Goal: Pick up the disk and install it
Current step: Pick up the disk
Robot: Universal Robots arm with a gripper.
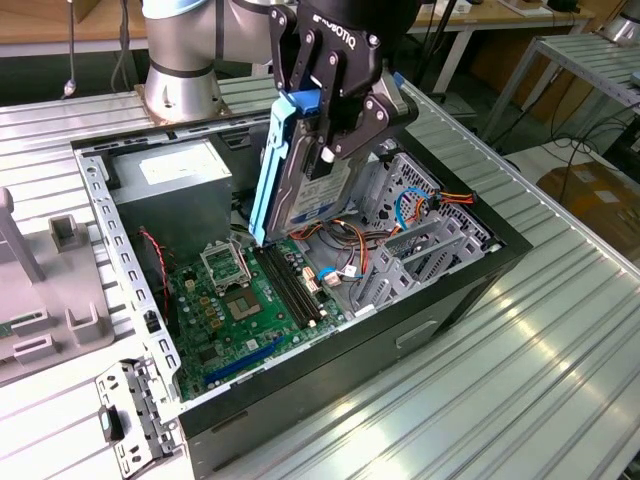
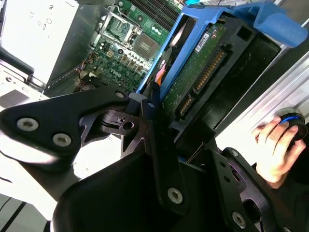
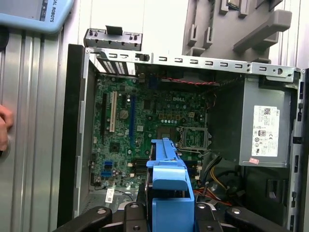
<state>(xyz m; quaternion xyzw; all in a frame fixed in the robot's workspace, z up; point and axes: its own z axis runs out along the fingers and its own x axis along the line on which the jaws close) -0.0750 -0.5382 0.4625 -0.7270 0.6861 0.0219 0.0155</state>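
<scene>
The disk, a dark slab in a light-blue carrier, hangs tilted on end above the open computer case. Its lower end sits just over the motherboard near the memory slots. My gripper is shut on the disk's upper part, with black fingers on both flat sides. In the second wrist view the disk shows its green circuit board and connector, clamped in my gripper. In the first wrist view the carrier of the disk sticks out from my gripper over the case interior.
Inside the case are a grey power supply, a metal drive cage and orange and blue cables. A grey fixture stands at the exterior view's left on the ribbed aluminium table. A person's hand rests beside the case.
</scene>
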